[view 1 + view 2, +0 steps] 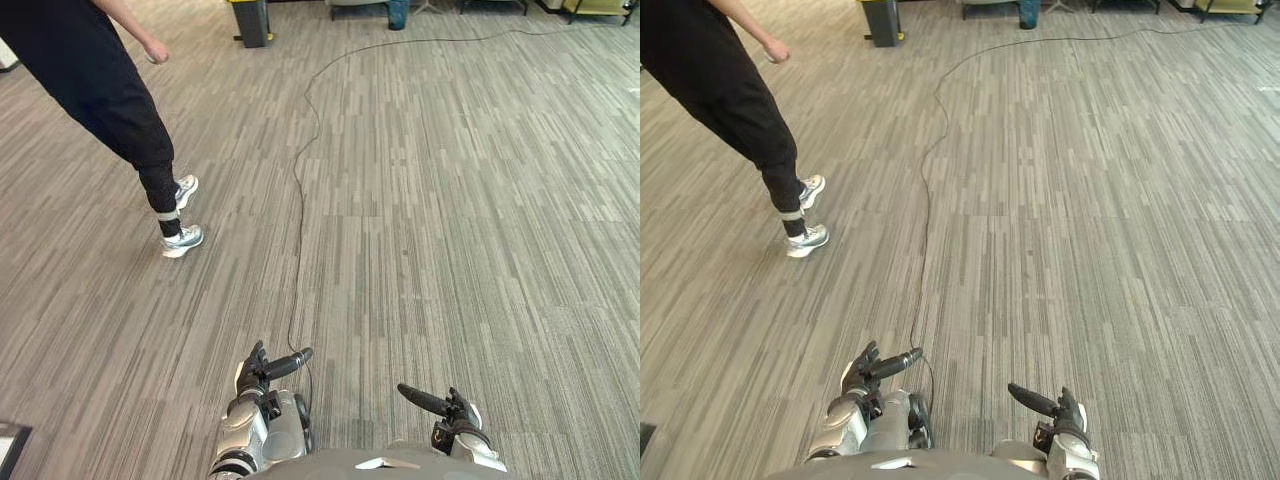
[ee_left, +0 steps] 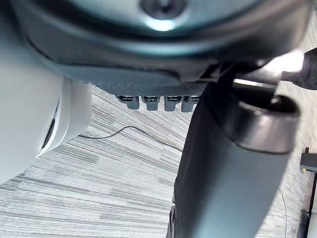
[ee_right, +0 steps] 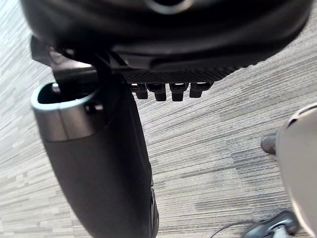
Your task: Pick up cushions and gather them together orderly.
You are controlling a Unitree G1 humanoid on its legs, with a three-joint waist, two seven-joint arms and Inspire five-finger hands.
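Search step, probably: with left hand (image 1: 262,372) and right hand (image 1: 450,408) both loosely open and empty, scan floor (image 1: 450,200) slowly for cushions, keeping clear of person (image 1: 90,80) on left.

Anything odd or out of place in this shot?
One thing: a person is mid-stride on the carpet ahead on the robot's left, which is odd for a work floor. The left hand and right hand sit low, open, holding nothing.
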